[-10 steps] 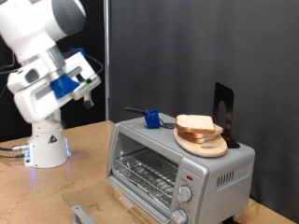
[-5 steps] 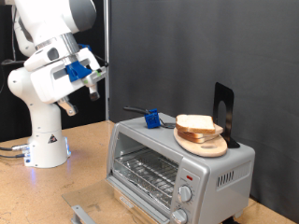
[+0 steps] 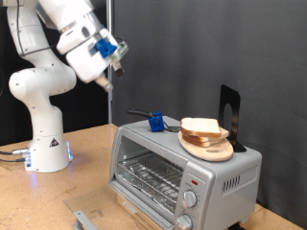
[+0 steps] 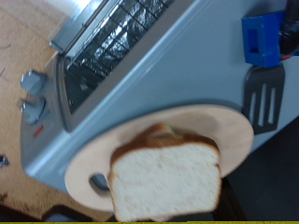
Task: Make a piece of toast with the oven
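Gripper: the two-finger gripper [image 3: 108,77] hangs high in the upper left of the exterior view, holding nothing; its jaws stand wide open
Toast: the pale square bread slice with tan crust [image 3: 202,126] [image 4: 166,178] lies on the round wooden plate [image 3: 207,149] atop the boxy silver toaster oven [image 3: 182,172], right of centre
Door: the glass door hangs down open
Approach: I'd say descend squarely over the slice, pinching only the top one

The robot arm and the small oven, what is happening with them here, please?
The gripper is up in the air, towards the exterior view's upper left, and nothing shows between its fingers. The piece of toast lies on a round wooden plate on top of the oven. The oven door is open and its rack looks bare.
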